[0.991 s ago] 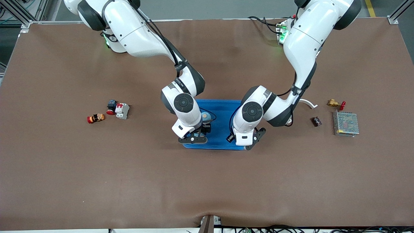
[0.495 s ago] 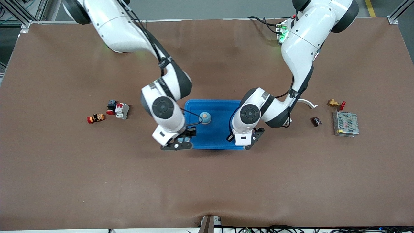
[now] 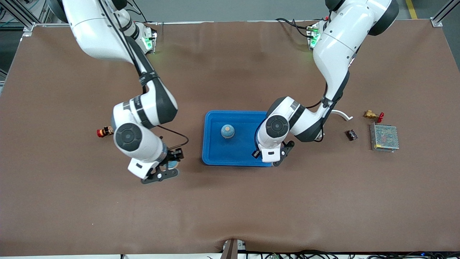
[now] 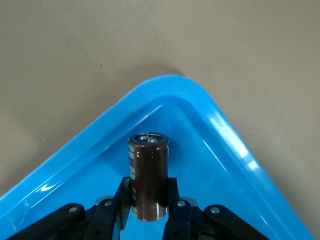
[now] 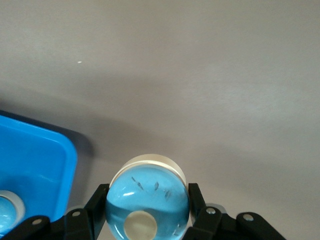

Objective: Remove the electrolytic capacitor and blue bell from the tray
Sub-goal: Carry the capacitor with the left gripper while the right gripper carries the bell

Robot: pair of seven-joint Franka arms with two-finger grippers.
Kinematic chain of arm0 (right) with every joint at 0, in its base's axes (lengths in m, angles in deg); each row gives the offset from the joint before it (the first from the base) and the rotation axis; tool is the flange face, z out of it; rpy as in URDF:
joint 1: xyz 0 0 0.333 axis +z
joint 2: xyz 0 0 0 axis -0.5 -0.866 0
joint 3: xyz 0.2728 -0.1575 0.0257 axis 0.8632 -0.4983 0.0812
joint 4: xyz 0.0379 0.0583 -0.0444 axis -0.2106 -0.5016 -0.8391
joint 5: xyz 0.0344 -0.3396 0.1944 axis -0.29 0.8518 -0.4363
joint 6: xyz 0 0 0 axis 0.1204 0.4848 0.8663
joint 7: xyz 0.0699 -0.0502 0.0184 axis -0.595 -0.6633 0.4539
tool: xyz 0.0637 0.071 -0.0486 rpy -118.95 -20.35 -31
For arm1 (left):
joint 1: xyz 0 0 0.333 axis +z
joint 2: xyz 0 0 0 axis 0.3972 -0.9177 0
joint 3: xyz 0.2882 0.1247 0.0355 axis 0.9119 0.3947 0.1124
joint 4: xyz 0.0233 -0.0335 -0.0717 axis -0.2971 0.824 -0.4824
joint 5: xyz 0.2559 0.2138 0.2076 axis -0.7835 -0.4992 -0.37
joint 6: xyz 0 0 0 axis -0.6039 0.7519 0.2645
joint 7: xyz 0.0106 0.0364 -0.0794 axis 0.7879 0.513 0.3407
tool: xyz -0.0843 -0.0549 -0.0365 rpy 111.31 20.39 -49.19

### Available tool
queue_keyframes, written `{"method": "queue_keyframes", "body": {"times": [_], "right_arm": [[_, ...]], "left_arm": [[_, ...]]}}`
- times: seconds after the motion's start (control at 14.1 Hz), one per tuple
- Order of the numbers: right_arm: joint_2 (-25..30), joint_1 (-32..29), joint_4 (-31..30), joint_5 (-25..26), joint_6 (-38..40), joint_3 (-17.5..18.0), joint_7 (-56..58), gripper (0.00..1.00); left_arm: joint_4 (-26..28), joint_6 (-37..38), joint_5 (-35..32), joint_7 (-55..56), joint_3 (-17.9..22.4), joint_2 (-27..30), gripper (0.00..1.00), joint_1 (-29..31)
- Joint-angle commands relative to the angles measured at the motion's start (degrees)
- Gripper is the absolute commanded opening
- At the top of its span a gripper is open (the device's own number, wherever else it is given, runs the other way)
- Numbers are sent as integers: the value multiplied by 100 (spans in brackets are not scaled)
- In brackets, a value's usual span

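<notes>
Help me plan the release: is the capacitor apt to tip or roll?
The capacitor is a tall, narrow cylinder, so it probably tips if released off-vertical. On its side it would likely roll until the tray wall stops it. Its smooth-looking sleeve may slip in the left gripper.

- A wide table [image 3: 230,208] is being covered edge to edge by a brown mat, slightly rumpled along the edge farthest from the front camera.
- Grey floor [image 3: 230,10] is being shown along the top of the front view, above the table's edge.
- Aluminium frame posts [image 3: 18,14] are being seen at both upper corners of the table.
- A yellow floor stripe [image 3: 412,9] is being shown near the left arm's corner.
- Cables [image 3: 305,254] are being trailed along the near edge.
- The mat is being lit evenly, with soft shadows.
</notes>
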Motion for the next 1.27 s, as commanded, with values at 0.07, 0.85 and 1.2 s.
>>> {"method": "queue_keyframes", "body": {"times": [0.07, 0.85, 1.2], "right_arm": [[125, -554, -58, -25, 81, 105, 1133, 57], [-182, -1811, -94, -7, -50, 79, 4316, 57], [-524, -2022, -137, -33, -543, 79, 5178, 57]], "left_arm": [[31, 602, -116, -183, 36, 799, 0, 33], [1006, 1491, -116, -5174, 36, 1759, 0, 2027], [1691, 1054, -441, -6390, 36, 1723, 0, 2573]]}}
